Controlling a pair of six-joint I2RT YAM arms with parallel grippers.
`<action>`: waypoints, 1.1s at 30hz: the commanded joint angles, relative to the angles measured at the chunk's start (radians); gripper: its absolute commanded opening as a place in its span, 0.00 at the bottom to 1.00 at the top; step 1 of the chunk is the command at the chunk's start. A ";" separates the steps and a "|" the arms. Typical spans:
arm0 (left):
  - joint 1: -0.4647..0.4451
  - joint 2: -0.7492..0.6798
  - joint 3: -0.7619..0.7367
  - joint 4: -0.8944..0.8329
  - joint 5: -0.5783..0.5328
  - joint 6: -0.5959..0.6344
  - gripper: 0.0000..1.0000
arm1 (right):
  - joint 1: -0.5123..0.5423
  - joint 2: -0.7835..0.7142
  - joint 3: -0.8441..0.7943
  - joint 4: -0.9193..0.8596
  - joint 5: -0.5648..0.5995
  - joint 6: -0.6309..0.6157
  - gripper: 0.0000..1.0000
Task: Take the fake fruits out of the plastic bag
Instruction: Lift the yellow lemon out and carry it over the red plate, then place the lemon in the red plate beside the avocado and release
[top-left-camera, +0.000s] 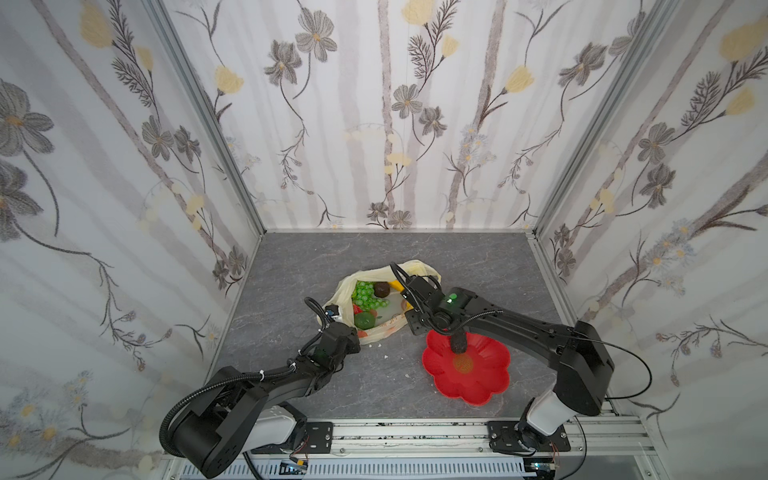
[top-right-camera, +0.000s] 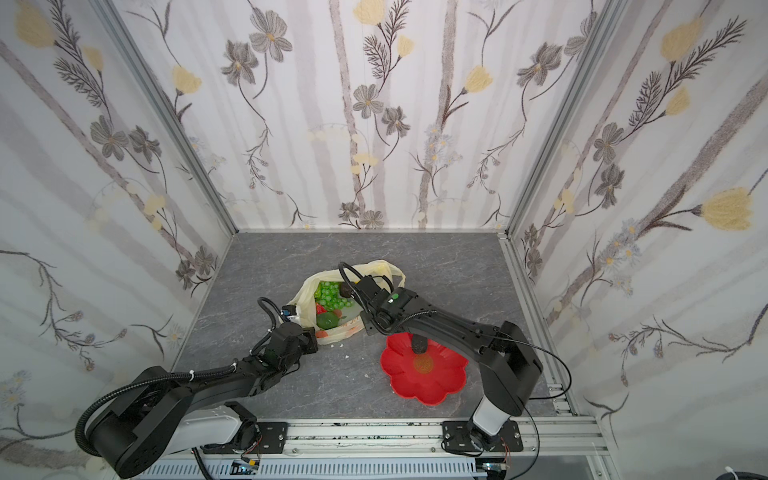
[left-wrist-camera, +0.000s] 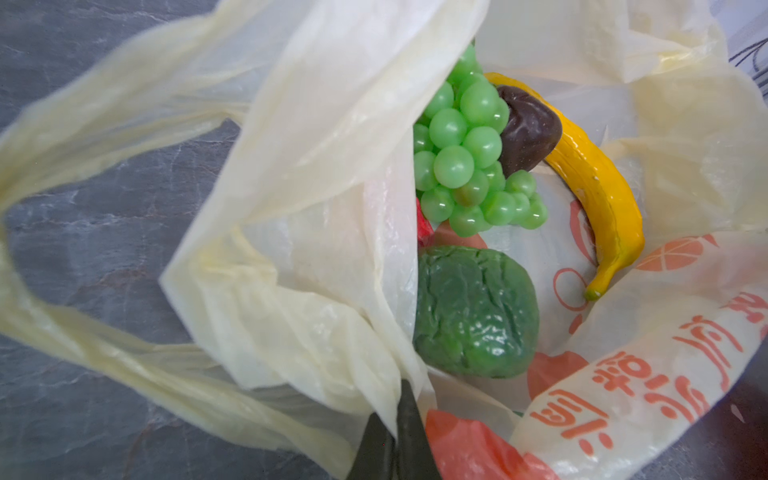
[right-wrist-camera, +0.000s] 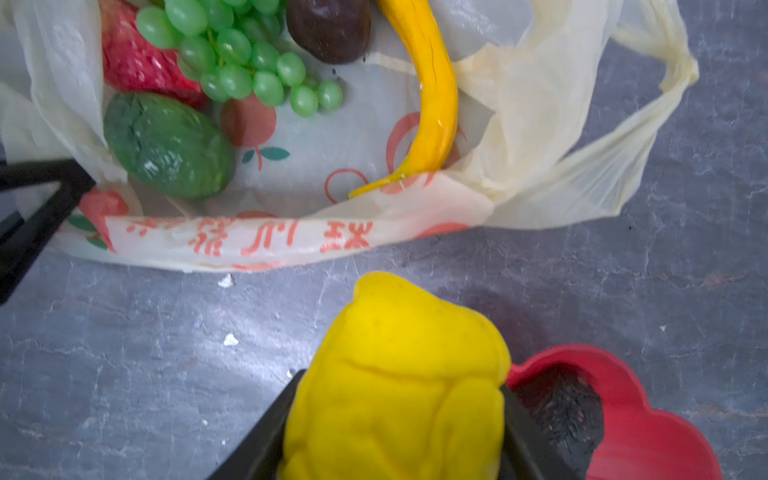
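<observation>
The plastic bag (top-left-camera: 384, 330) (left-wrist-camera: 311, 208) lies open on the grey table. Inside it I see a green grape bunch (left-wrist-camera: 469, 166), a dark brown piece (left-wrist-camera: 528, 129), a yellow banana (right-wrist-camera: 436, 95), a bumpy green fruit (right-wrist-camera: 166, 145) and a strawberry (right-wrist-camera: 137, 62). My left gripper (left-wrist-camera: 397, 399) is shut on the bag's rim at its near left side. My right gripper (right-wrist-camera: 401, 380) is shut on a yellow lemon (right-wrist-camera: 407, 324), held over the table between the bag and the dish. In both top views the lemon is hidden under the right gripper (top-left-camera: 417, 326).
A red flower-shaped dish (top-left-camera: 490, 374) (right-wrist-camera: 648, 436) sits front right of the bag, with a dark brown piece (top-left-camera: 459, 345) in it. Small white crumbs (right-wrist-camera: 230, 340) dot the table. Papered walls close three sides; a metal rail (top-left-camera: 415, 432) runs along the front.
</observation>
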 joint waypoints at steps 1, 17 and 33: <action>0.001 0.000 0.003 0.018 -0.008 -0.005 0.00 | -0.020 -0.101 -0.119 -0.016 -0.072 0.096 0.52; 0.001 -0.017 0.000 0.015 0.002 -0.001 0.00 | -0.065 -0.365 -0.530 0.035 -0.320 0.291 0.51; 0.000 -0.011 0.002 0.016 -0.001 -0.001 0.00 | -0.348 -0.464 -0.680 0.176 -0.572 0.327 0.46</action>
